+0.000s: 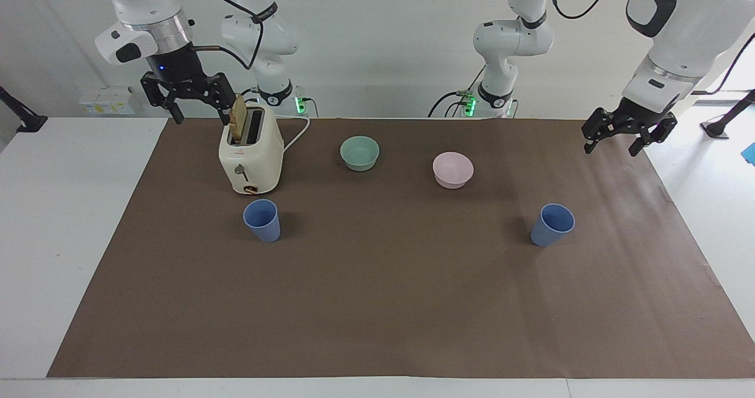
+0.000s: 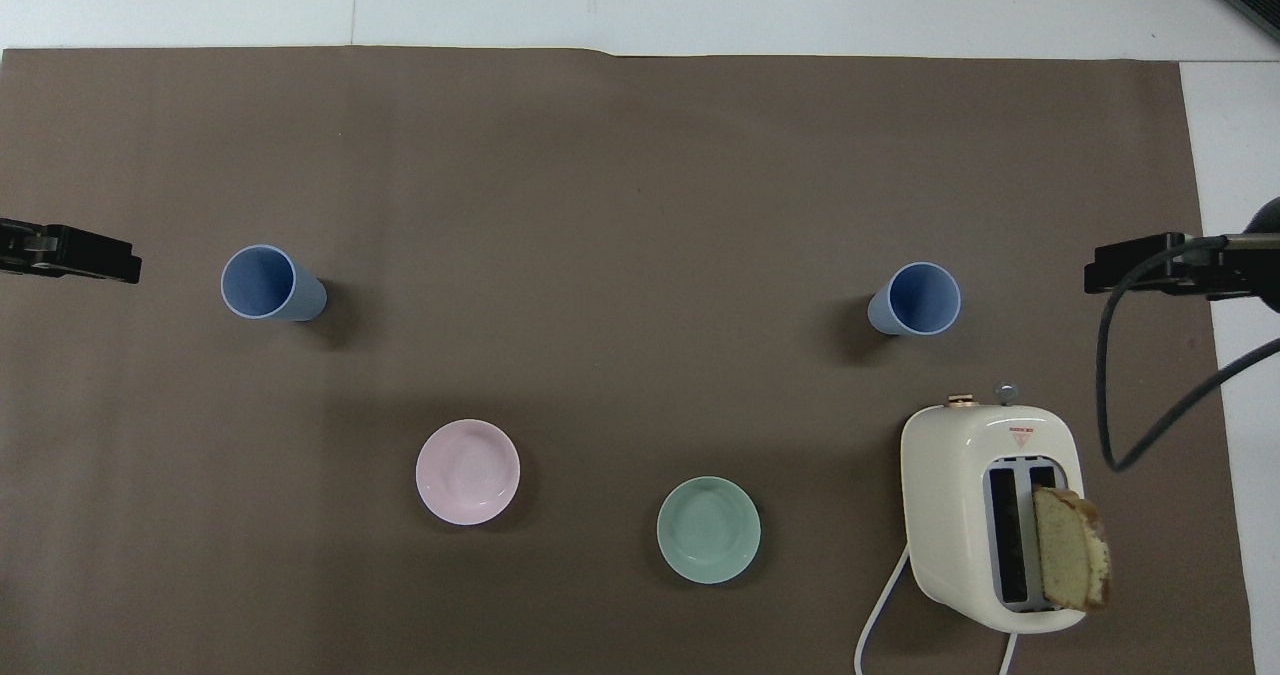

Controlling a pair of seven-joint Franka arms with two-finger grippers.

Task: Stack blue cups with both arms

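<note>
Two blue cups stand upright on the brown mat, far apart. One cup [image 1: 262, 220] [image 2: 915, 298] is toward the right arm's end, just farther from the robots than the toaster. The other cup [image 1: 552, 224] [image 2: 268, 283] is toward the left arm's end. My right gripper [image 1: 199, 114] [image 2: 1140, 265] hangs open and empty in the air over the mat's edge beside the toaster. My left gripper [image 1: 611, 147] [image 2: 70, 255] hangs open and empty over the mat's edge at its own end. Neither touches a cup.
A cream toaster [image 1: 250, 156] [image 2: 990, 515] with a bread slice [image 1: 238, 118] in one slot stands near the right arm. A mint-green bowl [image 1: 360, 153] [image 2: 708, 529] and a pink bowl [image 1: 452, 169] [image 2: 467, 471] sit between the cups, nearer to the robots.
</note>
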